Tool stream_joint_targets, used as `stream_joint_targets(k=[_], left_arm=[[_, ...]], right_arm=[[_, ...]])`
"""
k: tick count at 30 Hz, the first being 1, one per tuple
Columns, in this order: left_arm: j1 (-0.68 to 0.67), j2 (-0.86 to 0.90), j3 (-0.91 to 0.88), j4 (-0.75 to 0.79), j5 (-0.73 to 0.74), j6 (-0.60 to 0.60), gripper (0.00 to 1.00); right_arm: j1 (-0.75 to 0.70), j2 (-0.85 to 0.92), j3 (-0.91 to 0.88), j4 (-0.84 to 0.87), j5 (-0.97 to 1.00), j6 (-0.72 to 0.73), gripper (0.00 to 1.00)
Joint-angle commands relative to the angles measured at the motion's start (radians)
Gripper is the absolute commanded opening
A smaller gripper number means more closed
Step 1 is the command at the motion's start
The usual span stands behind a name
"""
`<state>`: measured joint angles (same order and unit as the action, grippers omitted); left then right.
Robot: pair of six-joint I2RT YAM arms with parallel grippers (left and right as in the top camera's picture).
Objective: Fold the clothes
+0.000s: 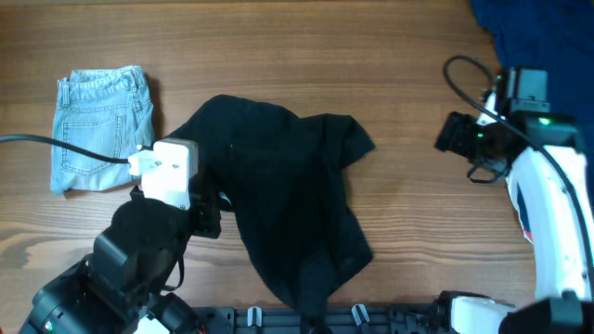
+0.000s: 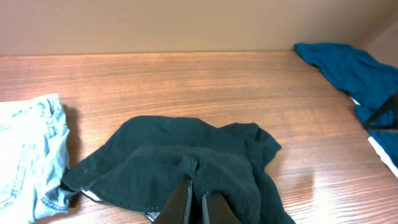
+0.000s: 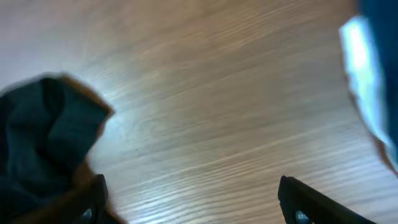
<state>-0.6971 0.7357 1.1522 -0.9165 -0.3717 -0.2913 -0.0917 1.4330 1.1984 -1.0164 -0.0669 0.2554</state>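
A crumpled black garment [image 1: 288, 195] lies in the middle of the table, reaching to the front edge. My left gripper [image 2: 194, 202] is shut on a fold of it near its left side; the cloth [image 2: 186, 162] spreads ahead of the fingers. In the overhead view the left gripper [image 1: 212, 211] sits at the garment's left edge. My right gripper [image 1: 452, 134] is open and empty above bare wood, to the right of the garment. Its fingers [image 3: 193, 202] are wide apart in the right wrist view, with the garment's edge [image 3: 43, 137] at left.
Folded light-blue jeans [image 1: 100, 128] lie at the far left, also showing in the left wrist view [image 2: 28, 155]. A dark blue-teal garment [image 1: 534, 37] is heaped at the back right corner [image 2: 348, 71]. Cables trail from both arms.
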Motion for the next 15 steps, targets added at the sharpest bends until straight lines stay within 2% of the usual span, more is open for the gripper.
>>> stream_joint_targets(k=[1,7,10,12,15], left_arm=[[0.017,0.015,0.013,0.011,-0.031,-0.012,0.04],[0.017,0.026,0.013,0.012,-0.051,-0.013,0.04],[0.017,0.028,0.013,0.039,-0.142,-0.036,0.04],[0.017,0.052,0.013,0.089,-0.196,-0.035,0.04],[0.017,0.133,0.013,0.192,-0.254,-0.027,0.04]], right_arm=[[0.077,0.074,-0.068,0.076,-0.148,-0.176,0.89],[0.282,0.249,-0.118,0.316,-0.140,-0.173,0.88],[0.343,0.252,-0.118,0.232,-0.149,-0.164,0.86],[0.396,0.203,-0.118,0.185,-0.167,-0.175,0.86],[0.458,0.106,-0.118,0.173,-0.167,-0.114,0.88]])
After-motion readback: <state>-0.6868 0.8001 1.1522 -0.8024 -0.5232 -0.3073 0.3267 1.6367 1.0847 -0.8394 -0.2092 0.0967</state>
